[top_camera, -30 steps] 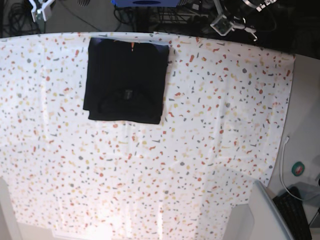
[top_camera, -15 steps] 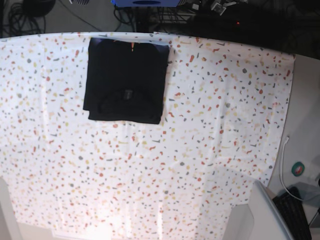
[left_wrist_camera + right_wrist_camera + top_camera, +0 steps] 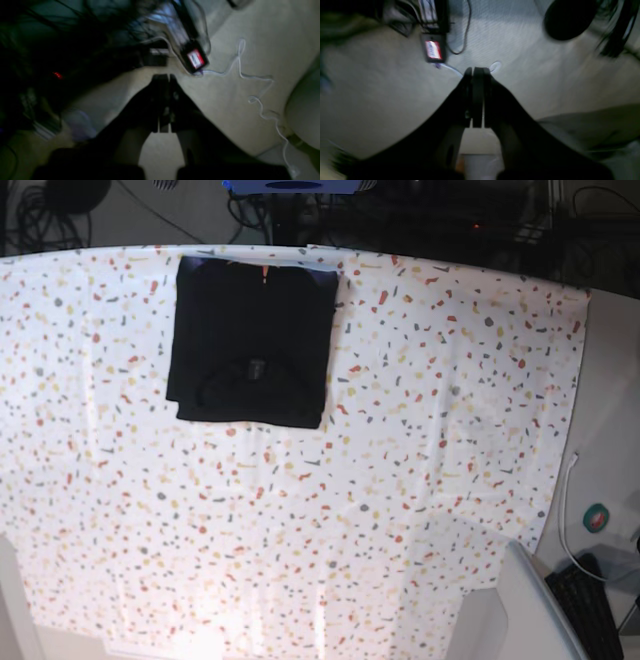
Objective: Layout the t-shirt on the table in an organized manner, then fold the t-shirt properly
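T-shirt (image 3: 252,345): black, lying as a compact folded rectangle near the far edge of the table (image 3: 430,480), toward the left of the base view, its neck label showing close to the nearer hem and a small orange fleck peeking at the far edge. Table: covered by a white speckled cloth, with nothing else resting on it. Left gripper (image 3: 164,77): hanging off the table over a pale floor, its two dark fingers pressing together with nothing between them. Right gripper (image 3: 477,71): likewise sitting closed and empty above the floor. Step in hand, as a judgement: the folding is looking finished and both arms are parking away from the work; any next move is calling only for a check that the edges are lying square, or a light tidy of the slightly uneven nearer hem. Views: the base view is showing the shirt and the table but neither arm; the wrist views are showing the closed claws, a white cable (image 3: 252,82) trailing across the floor, and a small dark box with a red and white label (image 3: 195,58), but no cloth and no shirt. Both wrist views are looking blurred, so finer detail is staying unreadable.
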`<state>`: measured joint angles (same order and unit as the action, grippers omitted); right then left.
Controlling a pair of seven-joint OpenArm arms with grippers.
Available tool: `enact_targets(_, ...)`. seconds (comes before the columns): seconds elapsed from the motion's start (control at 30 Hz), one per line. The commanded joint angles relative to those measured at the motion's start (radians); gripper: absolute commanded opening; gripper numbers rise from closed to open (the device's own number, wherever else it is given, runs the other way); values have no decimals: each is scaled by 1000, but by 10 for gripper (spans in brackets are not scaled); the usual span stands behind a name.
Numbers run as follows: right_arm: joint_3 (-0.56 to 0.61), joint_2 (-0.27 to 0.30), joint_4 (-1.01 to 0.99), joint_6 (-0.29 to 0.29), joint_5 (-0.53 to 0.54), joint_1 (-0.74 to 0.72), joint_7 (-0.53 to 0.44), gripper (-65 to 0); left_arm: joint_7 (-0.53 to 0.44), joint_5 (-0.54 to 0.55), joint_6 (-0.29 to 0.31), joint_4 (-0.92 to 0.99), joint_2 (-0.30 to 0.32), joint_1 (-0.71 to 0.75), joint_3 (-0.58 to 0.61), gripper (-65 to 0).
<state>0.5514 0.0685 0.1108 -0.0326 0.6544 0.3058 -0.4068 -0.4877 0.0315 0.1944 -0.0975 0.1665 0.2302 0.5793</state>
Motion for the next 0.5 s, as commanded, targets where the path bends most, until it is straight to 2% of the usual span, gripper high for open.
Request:
enact_targets(0.0,-43,12,16,-2,5,6,18,-650,25,-6,10,2,5,24,1,-650)
enact_targets(0.1,-158,12,43,-2,5,3,72,-650,54,-3,7,-1,-2,24,-5,-650)
enact_targets(0.17,-204,12,43,-2,5,-3,75,-650,48,-3,7,-3,-3,24,-5,-650)
enact_targets(0.47,-210,21,45,-2,0,-75,73,-650,48,-3,7,-1,-3,-9,-5,-650)
